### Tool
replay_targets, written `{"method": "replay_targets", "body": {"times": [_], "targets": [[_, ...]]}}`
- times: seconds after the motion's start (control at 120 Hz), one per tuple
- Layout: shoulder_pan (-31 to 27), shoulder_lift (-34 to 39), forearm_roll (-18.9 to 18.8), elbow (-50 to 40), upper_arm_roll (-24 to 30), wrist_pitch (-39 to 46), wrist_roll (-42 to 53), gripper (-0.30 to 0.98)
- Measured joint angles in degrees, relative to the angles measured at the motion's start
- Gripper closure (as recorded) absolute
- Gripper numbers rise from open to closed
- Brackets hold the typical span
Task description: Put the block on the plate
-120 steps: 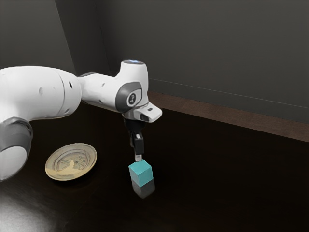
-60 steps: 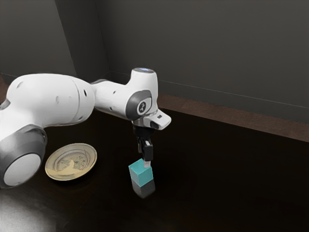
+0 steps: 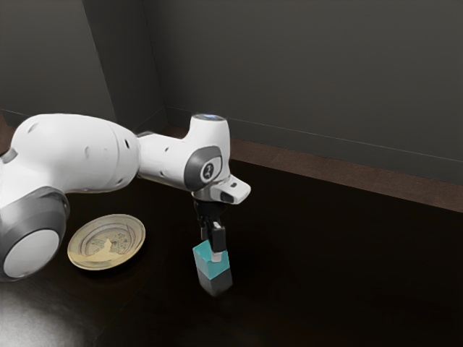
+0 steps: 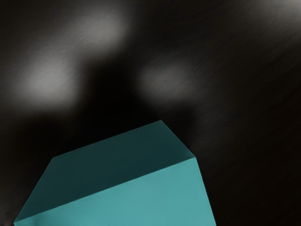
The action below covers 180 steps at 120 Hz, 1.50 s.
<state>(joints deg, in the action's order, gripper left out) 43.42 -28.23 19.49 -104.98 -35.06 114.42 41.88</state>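
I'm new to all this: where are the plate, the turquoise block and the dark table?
Plate [image 3: 107, 244]: exterior view, on its patterned middle.
Turquoise block [image 4: 150, 200]: wrist view, on its brighter face.
Dark table [image 3: 333, 275]: exterior view, on its bare top.

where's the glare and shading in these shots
Exterior view: pale glare on the dark table in the lower-left corner; wrist view: three hazy bright patches on the tabletop beyond the teal block, another glow at upper right, one block face lit, another shaded.
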Motion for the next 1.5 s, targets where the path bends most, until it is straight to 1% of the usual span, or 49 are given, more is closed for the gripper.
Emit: {"method": "replay_targets", "body": {"times": [0.567,0.733,0.892,1.033,1.175,1.35,1.5], "targets": [[0.0,-3.2,1.2,-0.9,0.1,1.5,-0.7,0.01],[0.0,-3.7,1.6,-0.9,0.1,1.6,-0.8,0.06],[-0.1,-3.8,1.9,-0.9,0.1,1.7,-0.9,0.15],[0.0,-3.5,1.9,-0.9,0.1,1.6,-1.0,0.21],[0.0,-2.0,1.4,-0.5,-0.3,1.2,-1.0,0.27],[0.0,-0.2,0.0,0.3,-1.0,0.1,-1.1,0.27],[0.0,1.5,-1.8,3.9,-1.6,-1.6,-1.2,0.28]]}}
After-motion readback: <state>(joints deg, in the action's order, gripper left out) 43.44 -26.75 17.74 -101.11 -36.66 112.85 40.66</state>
